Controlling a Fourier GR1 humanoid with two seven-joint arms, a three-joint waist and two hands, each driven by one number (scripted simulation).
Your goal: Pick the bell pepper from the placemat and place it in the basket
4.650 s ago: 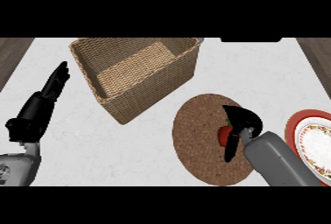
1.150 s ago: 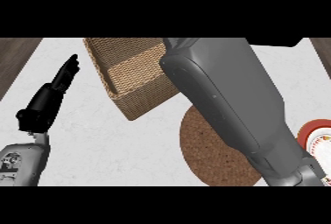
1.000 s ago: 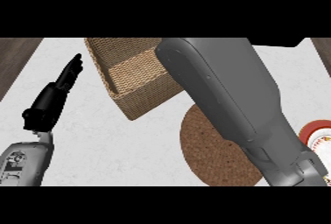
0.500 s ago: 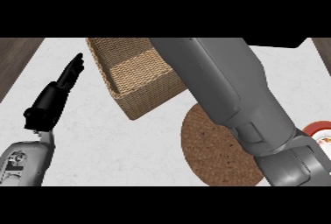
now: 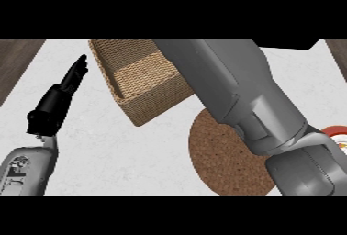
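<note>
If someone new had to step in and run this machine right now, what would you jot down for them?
Left hand: open, fingers straight, resting at the left of the view, holding nothing.
Right hand: hidden; only the grey right forearm shows, stretched across the view toward the basket.
Bell pepper: not visible anywhere. The visible part of the brown placemat has nothing on it, so the pepper seems to be picked up, though whether it is held or already in the basket cannot be told.
Plate: just a sliver at the right edge.
Left to do: confirm the pepper is in the basket, then pull the right arm back.
</note>
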